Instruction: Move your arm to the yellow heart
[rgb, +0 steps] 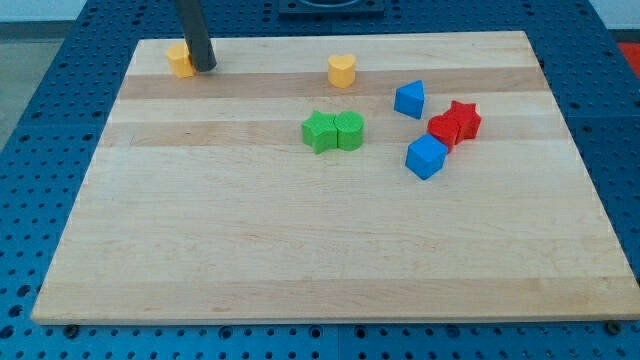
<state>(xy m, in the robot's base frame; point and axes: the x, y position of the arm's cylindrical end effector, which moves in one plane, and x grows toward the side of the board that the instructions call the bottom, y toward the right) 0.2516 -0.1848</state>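
Note:
My tip (204, 68) rests on the board near the view's top left corner. It touches the right side of a yellow block (179, 60), whose shape I cannot make out because the rod partly covers it. A second yellow block (342, 71), rounded and heart-like, sits at the view's top centre, well to the right of my tip.
A green star (319, 132) and a green round block (350, 131) touch each other at the centre. A blue triangle (410, 99), a red star (464, 118), another red block (443, 131) and a blue cube (426, 157) cluster at the right. The wooden board (300, 250) lies on a blue perforated table.

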